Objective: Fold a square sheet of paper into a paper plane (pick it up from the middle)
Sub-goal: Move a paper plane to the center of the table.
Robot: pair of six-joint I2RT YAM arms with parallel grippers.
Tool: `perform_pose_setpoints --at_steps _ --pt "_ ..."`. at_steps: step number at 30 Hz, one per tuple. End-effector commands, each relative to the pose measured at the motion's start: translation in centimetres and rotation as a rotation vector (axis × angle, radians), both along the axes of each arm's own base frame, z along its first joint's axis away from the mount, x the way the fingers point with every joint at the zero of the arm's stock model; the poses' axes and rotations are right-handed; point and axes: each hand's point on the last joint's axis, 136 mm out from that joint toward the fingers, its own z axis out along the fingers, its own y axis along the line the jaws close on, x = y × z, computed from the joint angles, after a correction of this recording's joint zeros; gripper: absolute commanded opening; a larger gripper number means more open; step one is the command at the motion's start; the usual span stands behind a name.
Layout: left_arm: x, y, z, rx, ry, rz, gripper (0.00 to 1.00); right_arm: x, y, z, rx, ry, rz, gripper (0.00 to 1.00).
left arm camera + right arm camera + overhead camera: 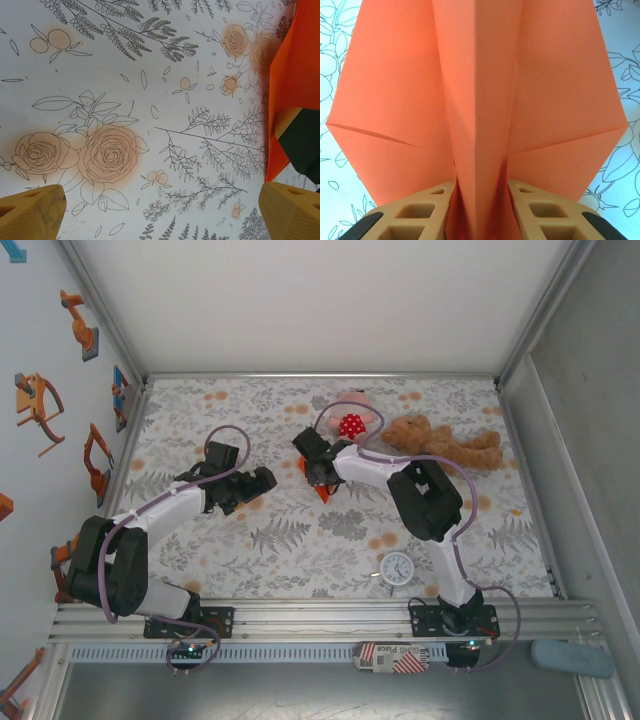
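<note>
The square sheet of paper is bright orange and part folded, with two angled flaps and a raised centre ridge. My right gripper has that ridge between its tan fingers, part open. From above, the right gripper sits mid-table over the paper, whose orange tip pokes out below it. My left gripper hovers just left of it, open, with nothing between its yellow fingertips. The left wrist view has the paper's edge at far right.
A pink plush toy with a red spotted patch and a brown teddy bear lie behind the right gripper. A small white clock sits near the front edge. The floral tablecloth is walled in on three sides.
</note>
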Motion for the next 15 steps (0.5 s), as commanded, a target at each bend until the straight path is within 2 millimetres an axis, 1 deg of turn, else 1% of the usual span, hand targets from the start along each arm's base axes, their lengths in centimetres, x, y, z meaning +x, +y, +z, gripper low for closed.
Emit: perform_pose_setpoints --at_steps 1,6,12,15 --pt "-0.1 0.4 0.3 0.022 0.0 -0.009 0.98 0.0 -0.7 2.2 0.001 0.007 -0.03 0.3" --pt "0.3 0.6 1.3 0.027 -0.03 0.004 0.98 0.1 -0.7 5.0 0.038 -0.033 -0.045 0.32" --pt "0.6 1.1 2.3 0.043 -0.066 0.026 0.97 0.0 -1.1 7.1 0.062 -0.063 -0.064 0.34" --pt "0.9 1.6 3.3 0.058 -0.099 0.042 0.97 -0.1 -1.6 8.9 0.078 -0.094 -0.072 0.35"
